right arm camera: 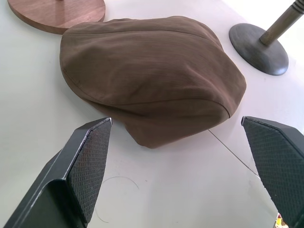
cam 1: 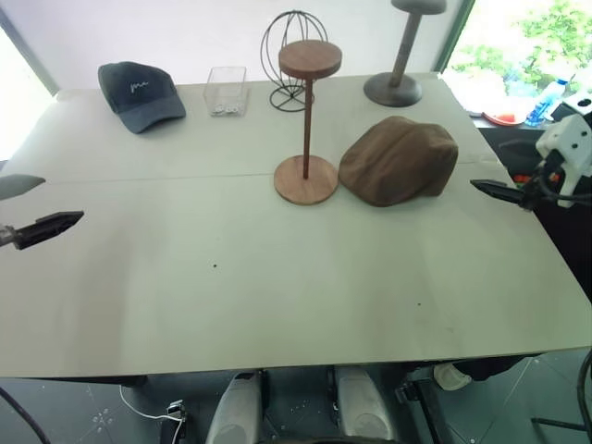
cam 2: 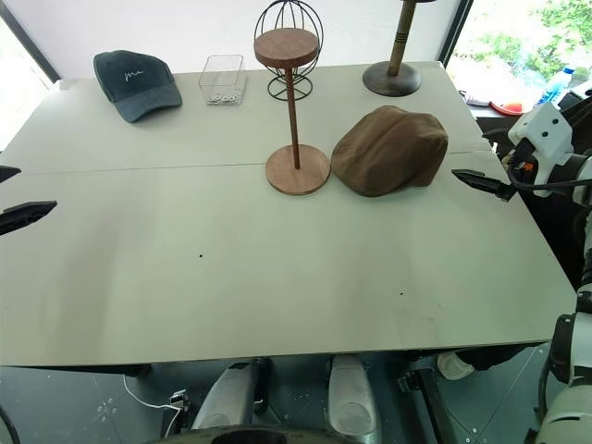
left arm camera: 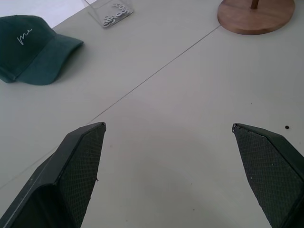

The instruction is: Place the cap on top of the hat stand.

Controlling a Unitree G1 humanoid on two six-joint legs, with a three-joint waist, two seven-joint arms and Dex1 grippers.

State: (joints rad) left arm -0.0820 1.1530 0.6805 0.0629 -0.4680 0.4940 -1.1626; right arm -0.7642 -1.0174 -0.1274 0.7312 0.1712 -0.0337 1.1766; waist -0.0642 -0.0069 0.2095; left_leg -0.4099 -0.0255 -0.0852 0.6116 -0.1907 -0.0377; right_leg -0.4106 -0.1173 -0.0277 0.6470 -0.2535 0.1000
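Observation:
The brown cap (cam 1: 400, 159) lies on the table just right of the hat stand's base. The wooden hat stand (cam 1: 308, 120) rises upright at the table's middle, its small top disc bare. My right gripper (cam 1: 499, 192) hovers at the table's right edge, a short way right of the cap, pointing at it. In the right wrist view its fingers (right arm camera: 88, 161) stand wide apart with the cap (right arm camera: 147, 76) ahead between them, nothing held. My left gripper (cam 1: 51, 227) hangs open over the table's left edge, far from both, with bare table between its fingers (left arm camera: 80, 166).
A navy baseball cap (cam 1: 139, 94) lies at the back left. A clear plastic box (cam 1: 226, 91) sits beside it. Behind the hat stand stands a black wire globe stand (cam 1: 292, 57), and a grey thick-stemmed stand (cam 1: 398, 65) is at the back right. The table's right edge (cam 1: 546, 250) is close.

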